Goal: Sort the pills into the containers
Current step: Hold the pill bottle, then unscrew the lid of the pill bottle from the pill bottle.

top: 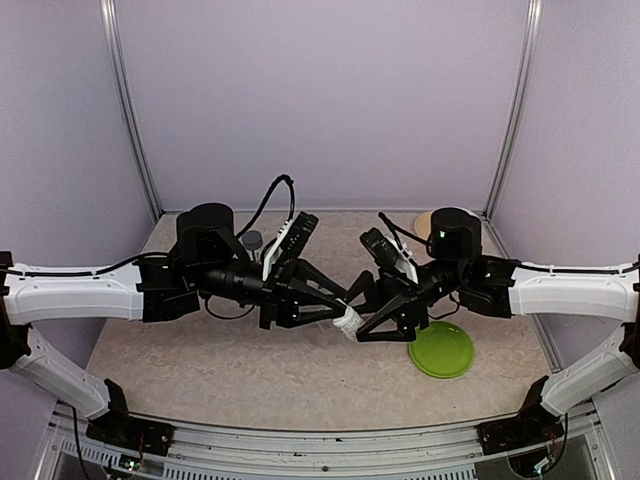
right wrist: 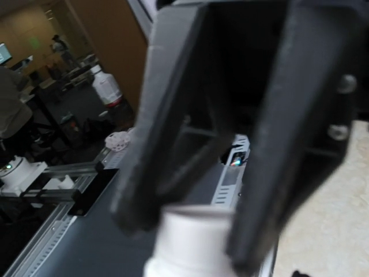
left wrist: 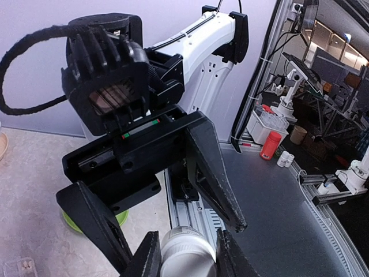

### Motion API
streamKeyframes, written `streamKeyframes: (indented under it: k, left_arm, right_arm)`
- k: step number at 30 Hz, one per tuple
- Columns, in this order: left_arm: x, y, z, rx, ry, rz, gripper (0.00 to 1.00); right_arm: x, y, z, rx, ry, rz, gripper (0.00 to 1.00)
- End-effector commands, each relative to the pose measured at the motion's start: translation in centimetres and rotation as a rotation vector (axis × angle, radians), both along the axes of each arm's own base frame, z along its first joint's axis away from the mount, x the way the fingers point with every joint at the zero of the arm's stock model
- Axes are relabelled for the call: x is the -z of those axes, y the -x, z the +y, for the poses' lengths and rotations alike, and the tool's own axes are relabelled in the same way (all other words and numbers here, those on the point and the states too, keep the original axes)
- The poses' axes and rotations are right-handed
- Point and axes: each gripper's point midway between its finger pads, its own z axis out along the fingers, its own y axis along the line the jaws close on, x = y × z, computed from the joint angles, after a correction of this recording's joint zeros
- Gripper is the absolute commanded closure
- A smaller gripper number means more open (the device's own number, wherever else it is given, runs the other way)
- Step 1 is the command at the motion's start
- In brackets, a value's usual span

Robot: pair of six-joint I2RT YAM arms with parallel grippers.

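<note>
A white pill bottle (top: pixel 348 322) hangs over the middle of the table between both arms. My left gripper (left wrist: pixel 187 254) is shut on the bottle (left wrist: pixel 188 257), with one finger pressed on each side of its body. My right gripper (right wrist: pixel 190 231) stands open around the bottle's white cap (right wrist: pixel 196 239). Its fingers (left wrist: pixel 214 167) sit on either side of the cap, spread wider than the bottle. A corner of the clear pill box (left wrist: pixel 17 268), the containers, lies on the table below. No pills show.
A round green plate (top: pixel 441 349) lies on the table at the right, below the right arm. A tan bowl (top: pixel 425 222) sits at the back right and a small grey object (top: pixel 252 240) at the back left. Purple walls close in three sides.
</note>
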Motion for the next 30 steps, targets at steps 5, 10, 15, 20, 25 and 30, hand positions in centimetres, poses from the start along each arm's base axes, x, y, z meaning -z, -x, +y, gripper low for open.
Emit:
streamKeyframes:
  k: [5,10,15,20,25,30]
  left_arm:
    - [-1.8,-0.2,-0.3,-0.018,0.046,-0.063,0.90]
    - [-1.1,-0.6,-0.5,-0.032,0.022,-0.057,0.90]
    - [-0.4,-0.9,-0.7,-0.046,-0.002,-0.034,0.89]
    - [-0.2,-1.6,-0.7,-0.098,-0.019,0.003,0.89]
    - [0.9,-5.0,-1.0,-0.294,-0.090,0.117,0.89]
    - [2.1,-7.8,-0.9,-0.462,-0.120,0.348,0.77]
  right_arm:
    - [-0.1,0.8,0.6,-0.051,0.001,0.003,0.36]
    - [-0.2,0.6,0.6,-0.031,0.002,-0.012,0.54]
    - [0.3,-0.3,0.7,0.037,0.035,-0.045,0.66]
    - [1.3,-3.1,0.9,0.227,0.100,-0.144,0.80]
    - [1.3,-5.8,0.2,0.413,0.133,-0.224,0.87]
    - [1.7,-8.9,-0.8,0.604,0.182,-0.281,0.91]
